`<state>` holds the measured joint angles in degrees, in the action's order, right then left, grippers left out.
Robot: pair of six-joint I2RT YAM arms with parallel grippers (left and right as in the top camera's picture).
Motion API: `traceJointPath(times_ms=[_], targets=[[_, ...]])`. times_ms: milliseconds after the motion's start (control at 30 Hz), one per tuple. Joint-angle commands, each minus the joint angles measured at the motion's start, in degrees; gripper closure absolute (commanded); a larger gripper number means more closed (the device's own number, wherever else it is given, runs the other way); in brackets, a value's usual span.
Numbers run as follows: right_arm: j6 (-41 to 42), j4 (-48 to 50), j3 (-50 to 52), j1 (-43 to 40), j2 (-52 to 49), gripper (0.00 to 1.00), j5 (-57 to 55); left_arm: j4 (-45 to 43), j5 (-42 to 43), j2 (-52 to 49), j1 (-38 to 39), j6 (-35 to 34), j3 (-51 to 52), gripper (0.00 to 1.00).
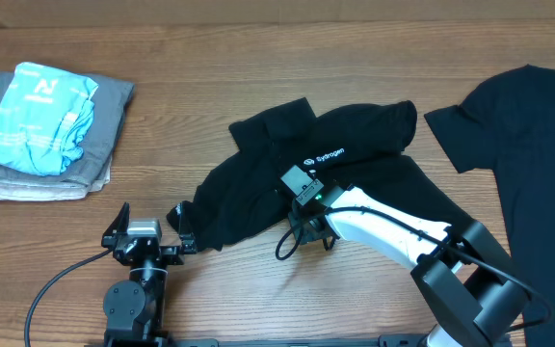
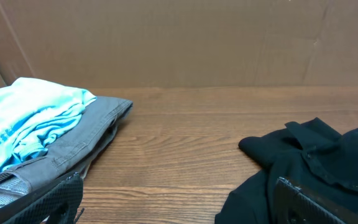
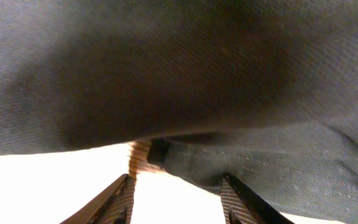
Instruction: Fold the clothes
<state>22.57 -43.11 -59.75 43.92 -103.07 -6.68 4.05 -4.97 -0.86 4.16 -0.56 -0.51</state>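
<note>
A crumpled black T-shirt point(image 1: 374, 145) with white logo text lies at the table's middle; it also shows in the left wrist view point(image 2: 328, 162). A second black T-shirt point(image 1: 538, 145) with a white neck label lies spread flat at the right edge. My right gripper point(image 1: 300, 183) reaches over the crumpled shirt, just below the logo. In the right wrist view its fingers point(image 3: 179, 186) are apart, with the black fabric point(image 3: 179, 74) close above them and its edge by the right finger. My left gripper point(image 1: 149, 222) is open and empty at the shirt's left edge, and its fingers also show in the left wrist view point(image 2: 176, 205).
A folded stack of grey and light-blue clothes point(image 1: 46, 125) sits at the far left, also in the left wrist view point(image 2: 42, 124). Bare wooden table point(image 1: 191, 116) lies between the stack and the crumpled shirt. A brown wall point(image 2: 179, 43) stands behind the table.
</note>
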Motion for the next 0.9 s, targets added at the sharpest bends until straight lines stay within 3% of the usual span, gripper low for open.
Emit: traceJointPath(times_ms=[0, 867], targets=[[1.70, -0.94, -2.71, 0.07, 1.25, 0.51, -1.46, -0.09, 0.11, 0.57, 0.46, -0.92, 0.24, 0.00], [2.80, -0.35, -4.33, -0.07, 0.00, 0.50, -1.49, -0.09, 0.11, 0.57, 0.46, -0.92, 0.24, 0.00]])
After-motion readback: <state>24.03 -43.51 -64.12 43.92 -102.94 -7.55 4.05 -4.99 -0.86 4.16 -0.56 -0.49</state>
